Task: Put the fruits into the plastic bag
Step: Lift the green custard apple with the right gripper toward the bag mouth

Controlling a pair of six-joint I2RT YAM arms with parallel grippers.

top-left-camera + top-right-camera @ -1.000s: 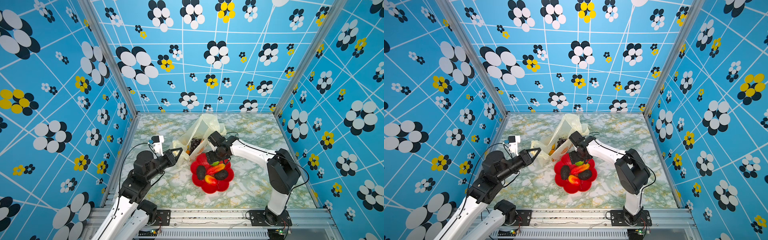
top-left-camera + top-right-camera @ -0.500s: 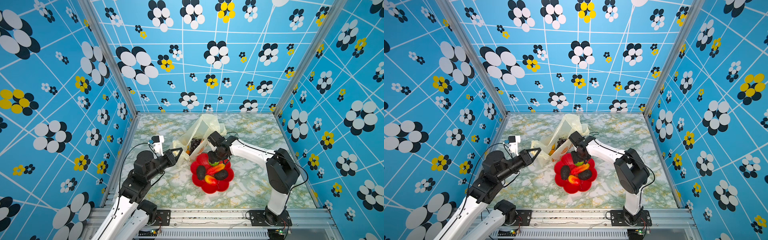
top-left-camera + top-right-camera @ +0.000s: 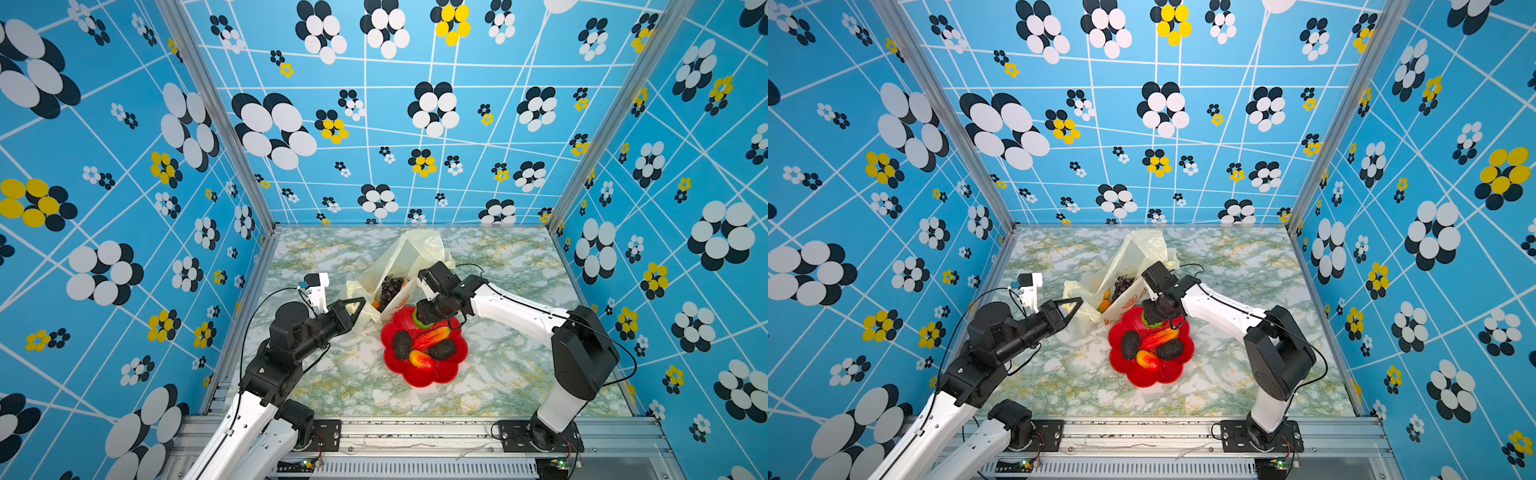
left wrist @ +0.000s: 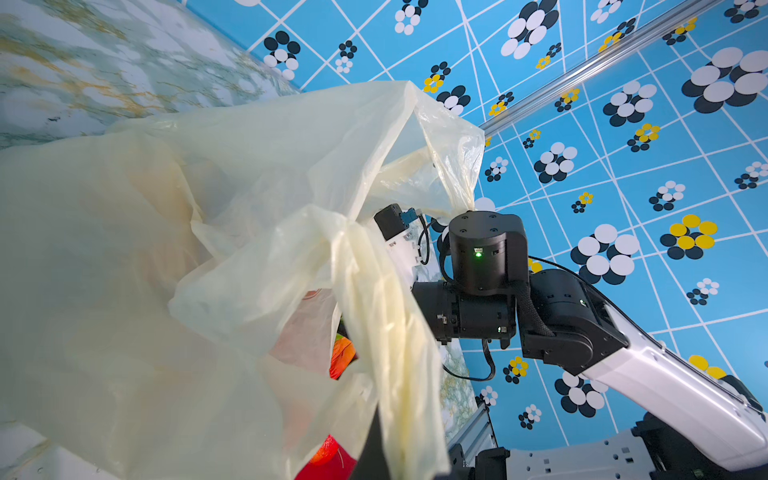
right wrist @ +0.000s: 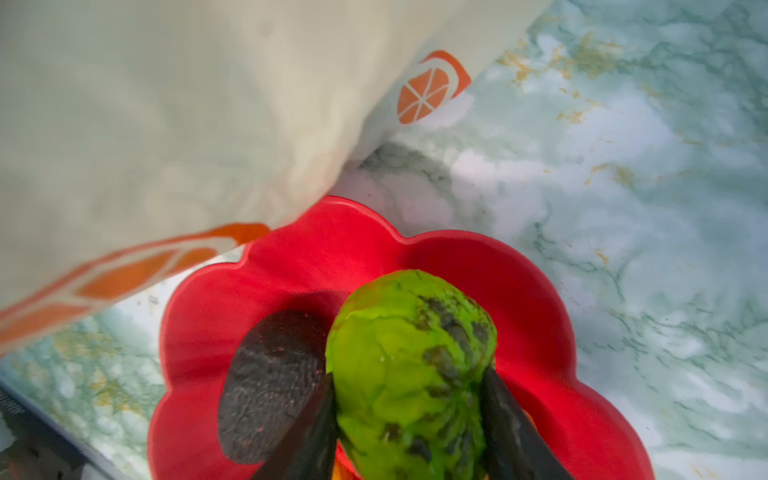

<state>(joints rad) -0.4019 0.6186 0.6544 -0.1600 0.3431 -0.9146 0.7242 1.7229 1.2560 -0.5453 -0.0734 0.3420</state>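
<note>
Now right claw (image 5: 407, 378) newly closed around green fruit (image 5: 409, 328) at red plate (image 5: 291, 257). Transfer next: left claw (image 3: 359, 303) pinched shut on plastic bag (image 3: 409, 253)

Nothing legible; plastic bag (image 3: 1124, 308) print just orange slices.

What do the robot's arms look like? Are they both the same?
Yes, they match. The left arm and right arm are white with chunky black joints and black cables. The left gripper is black and triangle-shaped; the right gripper has dark fingers. A tiny green light glows on a right joint.
</note>
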